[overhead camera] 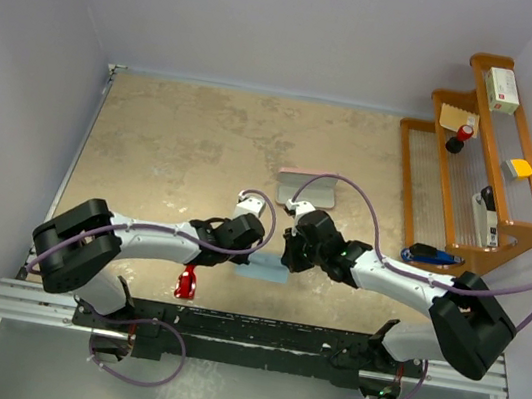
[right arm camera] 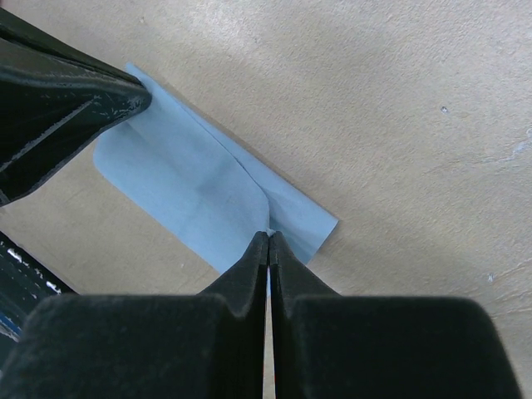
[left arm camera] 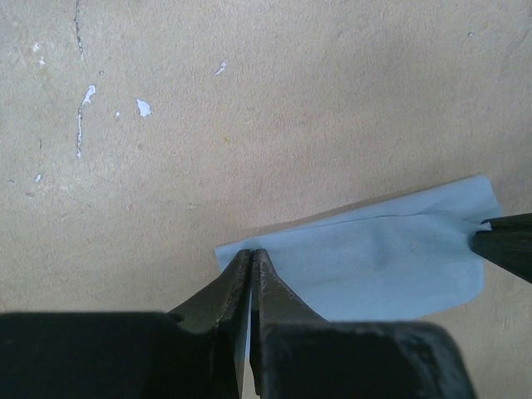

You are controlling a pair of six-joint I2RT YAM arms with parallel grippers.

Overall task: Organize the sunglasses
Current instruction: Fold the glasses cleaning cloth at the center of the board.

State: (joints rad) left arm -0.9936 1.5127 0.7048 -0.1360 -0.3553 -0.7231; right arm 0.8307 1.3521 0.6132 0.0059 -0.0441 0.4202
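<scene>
The red sunglasses (overhead camera: 187, 282) lie on the table near the front edge, below my left arm. A light blue cloth (overhead camera: 266, 268) is held between both grippers. My left gripper (overhead camera: 249, 254) is shut on the cloth's left corner (left arm camera: 249, 258). My right gripper (overhead camera: 287, 253) is shut on the cloth's right edge (right arm camera: 270, 237). The cloth (left arm camera: 382, 266) is folded over and lies on the table; a crease shows in the right wrist view (right arm camera: 199, 191). The pink case (overhead camera: 301, 184) lies behind the grippers.
A wooden tiered rack (overhead camera: 481, 183) stands at the right with a white box (overhead camera: 503, 89), a yellow block (overhead camera: 520, 169) and small items. A blue object (overhead camera: 429, 254) lies at the rack's foot. The left gripper's fingers (right arm camera: 58, 108) show in the right wrist view.
</scene>
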